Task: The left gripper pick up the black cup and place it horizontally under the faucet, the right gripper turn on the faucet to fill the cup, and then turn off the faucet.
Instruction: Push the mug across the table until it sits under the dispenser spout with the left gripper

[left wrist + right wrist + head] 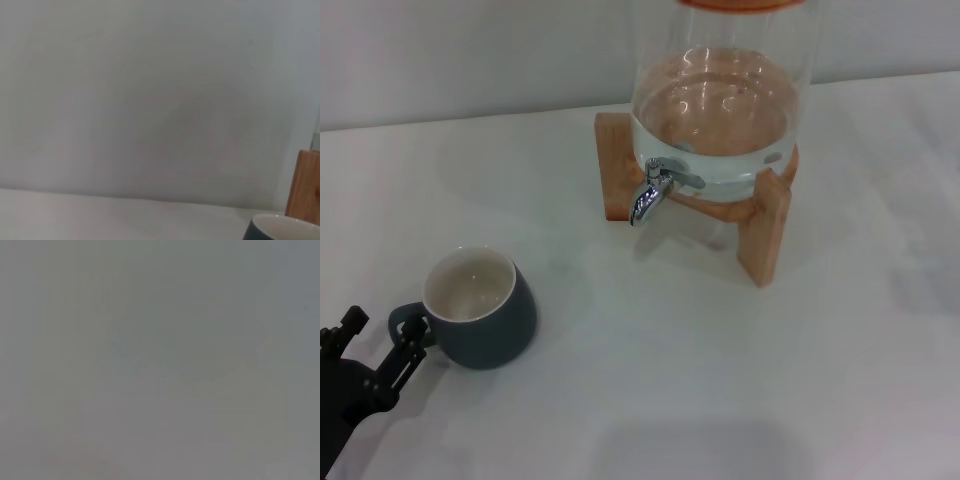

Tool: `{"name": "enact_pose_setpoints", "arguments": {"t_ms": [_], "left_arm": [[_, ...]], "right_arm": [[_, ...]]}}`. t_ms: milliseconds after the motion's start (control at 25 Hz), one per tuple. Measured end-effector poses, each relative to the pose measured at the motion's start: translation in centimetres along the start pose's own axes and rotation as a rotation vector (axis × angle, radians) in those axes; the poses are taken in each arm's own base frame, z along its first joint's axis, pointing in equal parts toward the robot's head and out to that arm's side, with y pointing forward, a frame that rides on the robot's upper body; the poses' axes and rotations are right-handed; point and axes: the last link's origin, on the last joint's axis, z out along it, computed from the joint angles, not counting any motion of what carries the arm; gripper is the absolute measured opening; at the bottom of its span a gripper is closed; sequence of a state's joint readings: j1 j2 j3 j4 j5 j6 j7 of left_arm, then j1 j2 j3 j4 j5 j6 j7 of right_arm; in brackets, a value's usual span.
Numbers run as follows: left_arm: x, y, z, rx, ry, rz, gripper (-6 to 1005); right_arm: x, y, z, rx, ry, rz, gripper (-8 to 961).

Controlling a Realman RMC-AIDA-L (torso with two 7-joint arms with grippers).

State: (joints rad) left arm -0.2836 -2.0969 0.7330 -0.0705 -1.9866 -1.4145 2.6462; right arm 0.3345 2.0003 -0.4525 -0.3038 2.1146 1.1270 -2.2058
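The cup (480,310) sits upright on the white table (670,380), inside looks empty, handle facing the left gripper (382,335), whose fingers are spread apart right at that handle. The faucet (653,190) is well apart, its glass dispenser (720,100) partly full of water. Right gripper isn't showing.

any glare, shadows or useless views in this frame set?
Head view: glare on the glass water jar and chrome faucet; soft shadows beside the black cup and wooden stand; left gripper open by the handle. Left wrist view: mostly blank wall, only the cup rim in a corner and an edge of the wooden stand. Right wrist view: featureless grey, nothing identifiable.
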Motion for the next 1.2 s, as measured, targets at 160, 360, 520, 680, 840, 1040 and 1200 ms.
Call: {"name": "enact_pose_setpoints", "arguments": {"t_ms": [160, 360, 520, 680, 840, 1040, 1200], "left_arm": [[-0.2, -0.1, -0.3, 0.014, -0.010, -0.003, 751], [-0.4, -0.3, -0.3, 0.023, -0.025, -0.003, 750], [-0.5, -0.4, -0.3, 0.027, -0.028, -0.008, 749], [-0.6, -0.6, -0.2, 0.038, -0.042, -0.011, 749], [-0.6, -0.9, -0.3, 0.059, -0.041, -0.014, 748], [-0.6, -1.2, -0.4, 0.076, -0.038, -0.023, 747], [-0.4, -1.5, -0.5, 0.094, -0.029, -0.031, 746]], "right_arm": [[0.0, 0.0, 0.0, -0.001, 0.000, 0.000, 809], [0.0, 0.1, 0.1, -0.002, 0.000, 0.000, 809], [0.0, 0.1, 0.1, -0.001, 0.000, -0.006, 809], [0.0, 0.0, 0.0, 0.002, 0.000, -0.008, 809], [0.0, -0.1, -0.1, 0.005, 0.000, -0.008, 809], [0.0, -0.1, -0.1, 0.006, 0.000, -0.008, 809], [0.1, -0.1, -0.2, 0.006, 0.000, -0.007, 809]]}}
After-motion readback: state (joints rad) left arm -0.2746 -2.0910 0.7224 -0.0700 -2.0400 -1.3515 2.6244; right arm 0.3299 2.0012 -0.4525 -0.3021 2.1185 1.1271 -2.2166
